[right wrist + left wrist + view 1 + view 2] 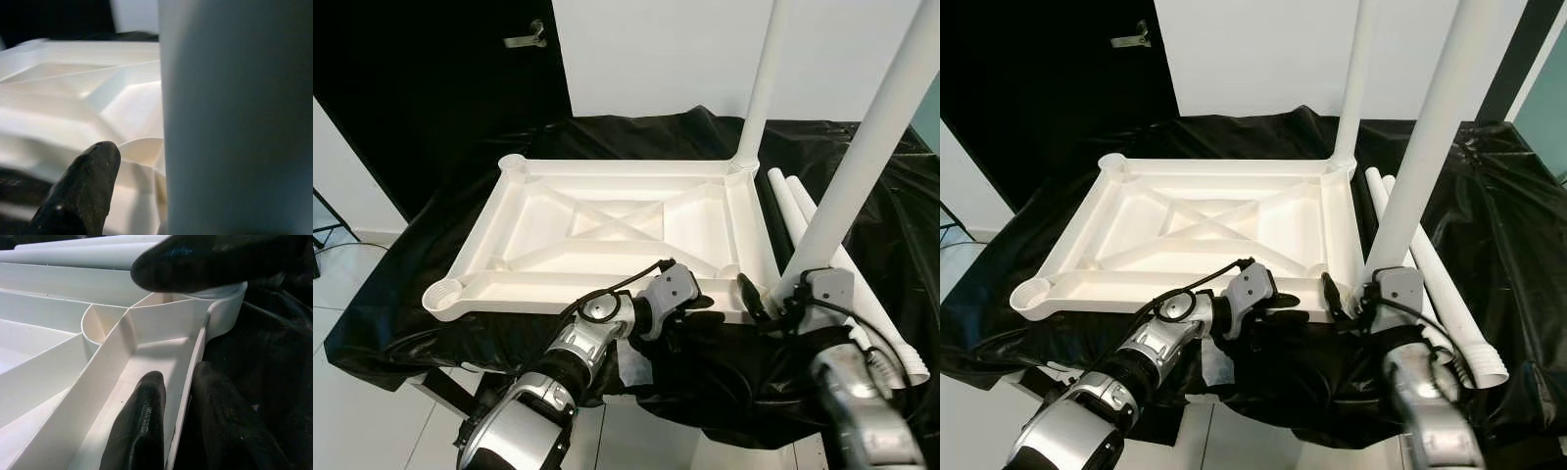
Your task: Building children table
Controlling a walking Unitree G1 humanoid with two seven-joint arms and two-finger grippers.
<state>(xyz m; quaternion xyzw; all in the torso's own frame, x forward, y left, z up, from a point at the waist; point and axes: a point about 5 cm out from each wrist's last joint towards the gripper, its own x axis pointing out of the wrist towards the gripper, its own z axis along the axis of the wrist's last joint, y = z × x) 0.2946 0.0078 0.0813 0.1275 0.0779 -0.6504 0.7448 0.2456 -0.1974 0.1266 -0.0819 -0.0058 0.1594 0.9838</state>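
The white table top (pixel 519 225) lies upside down on a black cloth. One white leg (pixel 759 93) stands upright in its far right corner socket. My right gripper (pixel 769 304) is open at a second leg (pixel 871 137), which leans over the near right corner socket (pixel 142 147). That leg (pixel 234 122) stands close beside one black finger (pixel 83 186). My left gripper (pixel 690 308) is shut on the table top's front rim (pixel 190 377) near that same corner. One of its fingers (pixel 139 431) is inside the rim and the other is outside.
Two loose white legs (pixel 881 323) lie on the cloth (pixel 862 196) to the right of the table top. A black door with a metal handle (pixel 527 39) is at the back left. White floor (pixel 342 411) shows past the cloth's left edge.
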